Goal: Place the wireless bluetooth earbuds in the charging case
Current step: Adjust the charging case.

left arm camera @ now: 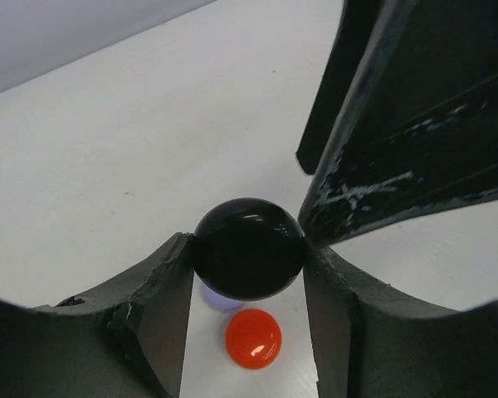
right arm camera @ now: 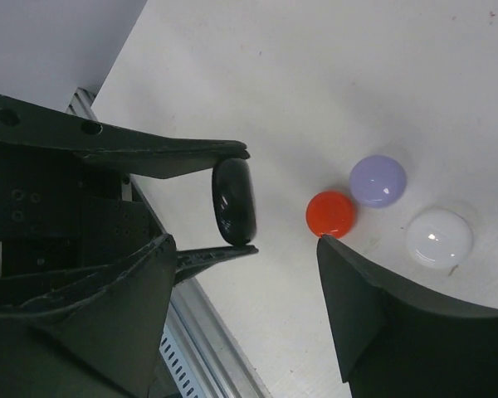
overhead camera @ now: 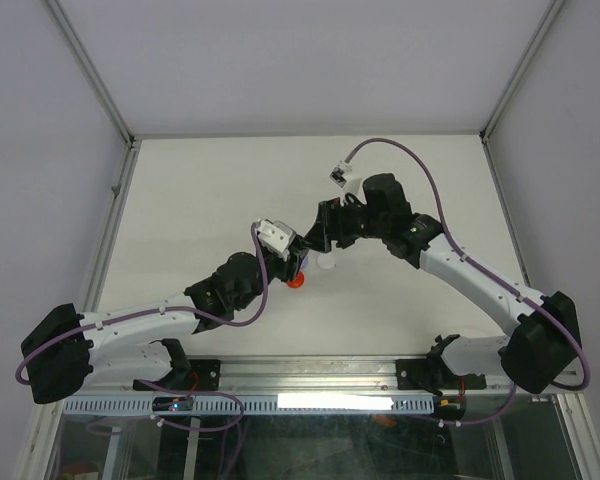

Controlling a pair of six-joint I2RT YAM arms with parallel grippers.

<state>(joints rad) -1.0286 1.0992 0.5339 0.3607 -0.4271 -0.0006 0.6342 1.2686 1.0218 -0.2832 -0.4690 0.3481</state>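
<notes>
My left gripper is shut on a glossy black, lens-shaped case and holds it on edge above the table. The case also shows in the right wrist view, pinched between the left fingers. My right gripper is open and empty, right beside the case; one of its fingers nearly touches the case's edge. A red dome, a lilac dome and a white dome lie close together on the table just below the grippers. No distinct earbud shape shows.
Both arms meet near the middle of the white table. The red dome and white dome lie under them. A metal rail runs along the near edge; frame posts stand at the far corners.
</notes>
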